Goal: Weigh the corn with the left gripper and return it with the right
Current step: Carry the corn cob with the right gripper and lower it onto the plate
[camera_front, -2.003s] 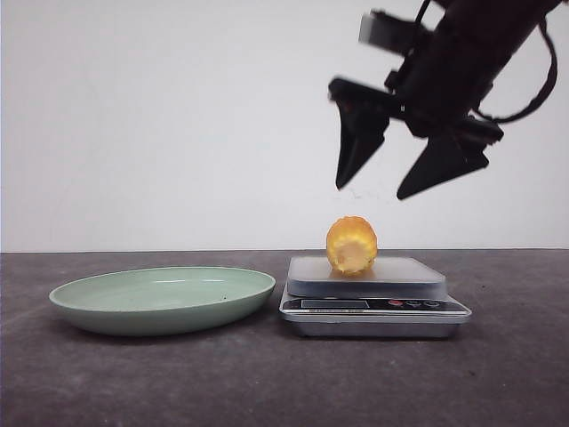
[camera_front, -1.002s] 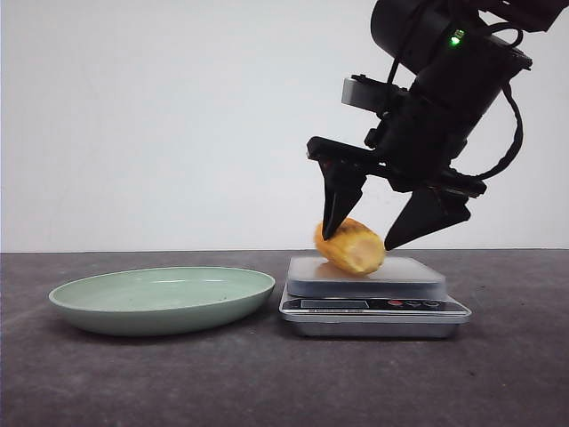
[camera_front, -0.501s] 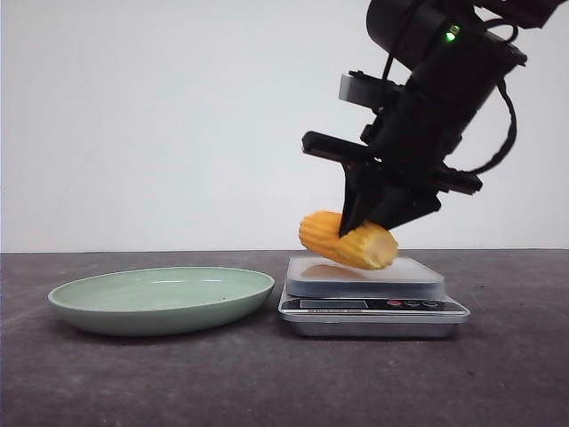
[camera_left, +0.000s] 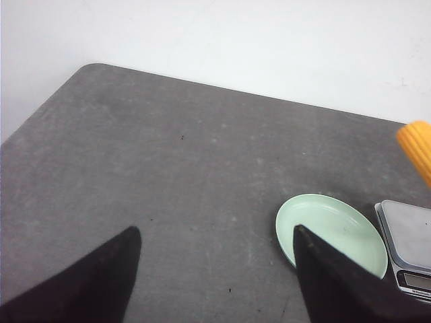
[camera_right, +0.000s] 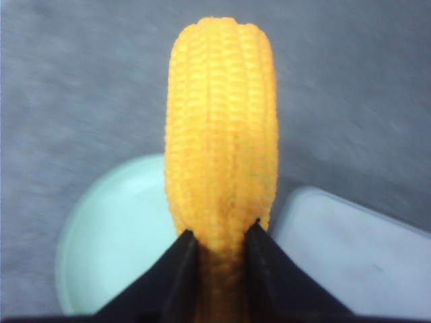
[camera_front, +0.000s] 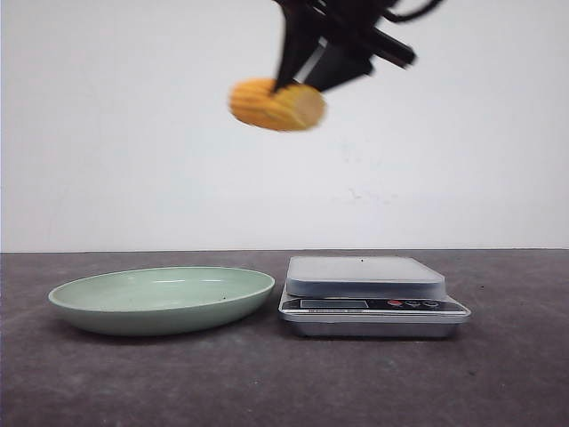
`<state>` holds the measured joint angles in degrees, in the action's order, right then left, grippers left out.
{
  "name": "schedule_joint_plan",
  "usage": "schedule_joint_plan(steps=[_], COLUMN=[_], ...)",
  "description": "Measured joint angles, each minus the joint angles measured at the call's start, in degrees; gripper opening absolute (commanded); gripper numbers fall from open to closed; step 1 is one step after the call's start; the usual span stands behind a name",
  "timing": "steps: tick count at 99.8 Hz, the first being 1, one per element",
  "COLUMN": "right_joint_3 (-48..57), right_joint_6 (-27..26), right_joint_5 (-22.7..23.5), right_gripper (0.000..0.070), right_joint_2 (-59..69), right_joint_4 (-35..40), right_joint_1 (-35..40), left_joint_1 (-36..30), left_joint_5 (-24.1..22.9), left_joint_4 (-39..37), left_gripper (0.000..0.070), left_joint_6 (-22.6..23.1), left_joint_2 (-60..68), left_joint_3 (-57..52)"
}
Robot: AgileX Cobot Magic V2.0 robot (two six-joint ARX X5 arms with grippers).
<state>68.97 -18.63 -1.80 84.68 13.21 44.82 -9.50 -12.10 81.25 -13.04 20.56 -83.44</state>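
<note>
mostly cropped right hand (camera_front: 298,82), perhaps blurred corn (camera_front: 276,104)

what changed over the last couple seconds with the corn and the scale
The right end effector came down, closed on the corn on the scale, and lifted it high, up and toward the plate. The scale platform is now bare. Plate and scale stayed put.

Below me it's wide open air; only the green plate (camera_front: 162,299) lower left and the scale (camera_front: 373,295) just beside it sit on the table (camera_front: 498,374).
</note>
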Motion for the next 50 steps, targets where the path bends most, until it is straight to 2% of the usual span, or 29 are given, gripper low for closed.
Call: schedule_joint_plan(steps=[23,50], right_joint_3=[0.09,0.20], right_joint_6=[-0.24,-1.36], right_joint_5=[-2.45,-2.93], right_gripper=[0.0000,0.0000], right_joint_2=[3.26,11.06], right_joint_4=[-5.90,-8.87], right_joint_1=[6.27,6.93], left_joint_1=[0.00,0.00], left_joint_5=[0.00,0.00], left_joint_4=[0.00,0.00], left_gripper=[0.0431,0.0431], left_joint_6=[-0.02,-0.02], left_joint_2=[0.00,0.00], left_joint_3=[0.00,0.00])
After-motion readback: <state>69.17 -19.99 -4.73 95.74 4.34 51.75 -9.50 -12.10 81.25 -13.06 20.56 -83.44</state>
